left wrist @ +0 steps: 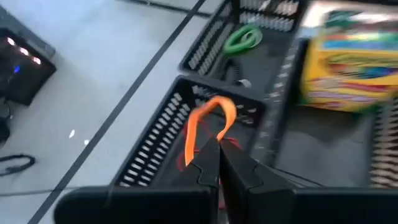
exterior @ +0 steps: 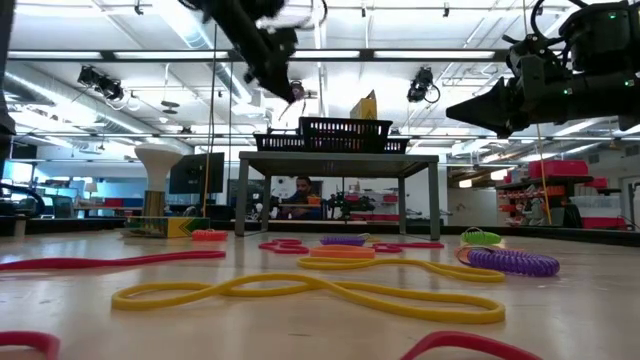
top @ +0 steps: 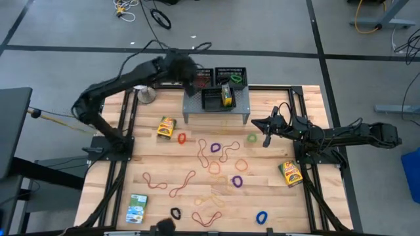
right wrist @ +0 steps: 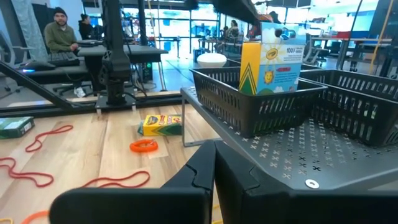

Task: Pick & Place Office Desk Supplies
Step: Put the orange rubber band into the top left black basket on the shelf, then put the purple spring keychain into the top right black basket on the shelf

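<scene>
My left gripper (left wrist: 214,163), fingers closed, pinches an orange rubber band (left wrist: 208,121) above a black mesh tray (left wrist: 158,134) on the shelf.

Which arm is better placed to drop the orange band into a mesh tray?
Left. The left gripper is shut on the orange band directly above a mesh tray; the right gripper carries nothing.

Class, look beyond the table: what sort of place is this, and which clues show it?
Probably a robotics lab or open workshop: a person sits at a desk with a monitor nearby, cables lie on the taped floor, and lights hang from an exposed ceiling.
</scene>
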Available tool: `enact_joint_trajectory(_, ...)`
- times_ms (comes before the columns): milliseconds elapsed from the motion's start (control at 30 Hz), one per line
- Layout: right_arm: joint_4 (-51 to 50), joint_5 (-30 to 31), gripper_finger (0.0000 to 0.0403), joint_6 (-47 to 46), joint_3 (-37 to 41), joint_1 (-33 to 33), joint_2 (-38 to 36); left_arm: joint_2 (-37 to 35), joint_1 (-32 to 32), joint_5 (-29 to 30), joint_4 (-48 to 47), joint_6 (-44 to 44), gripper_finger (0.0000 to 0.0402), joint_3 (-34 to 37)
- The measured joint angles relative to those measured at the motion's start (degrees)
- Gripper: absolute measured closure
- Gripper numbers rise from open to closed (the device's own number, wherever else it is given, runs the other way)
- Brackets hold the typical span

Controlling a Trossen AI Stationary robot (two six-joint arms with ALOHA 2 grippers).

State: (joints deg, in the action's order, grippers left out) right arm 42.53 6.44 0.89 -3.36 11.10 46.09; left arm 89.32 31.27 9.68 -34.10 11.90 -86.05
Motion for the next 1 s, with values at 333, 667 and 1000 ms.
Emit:
enact_joint_trajectory(333, -0.01, -0.03, 0.0385, 0.0, 0.0, 0.0, 0.01, 8.04, 4.12, -3.35, -0.97, 0.4, 0.0369, -2.29)
enact_joint_trajectory(667, 0.04, -0.05, 0.0385, 0.44, 0.0, 0.01, -0.01, 6.73, 2.75, -0.08, -1.43, 2.62, 0.0257, -2.31)
enact_joint_trajectory(1000, 0.05, -0.07, 0.0385, 0.44, 0.0, -0.01, -0.01, 0.91, 0.56, 0.91, -6.88, 5.84, 0.0252, -2.32)
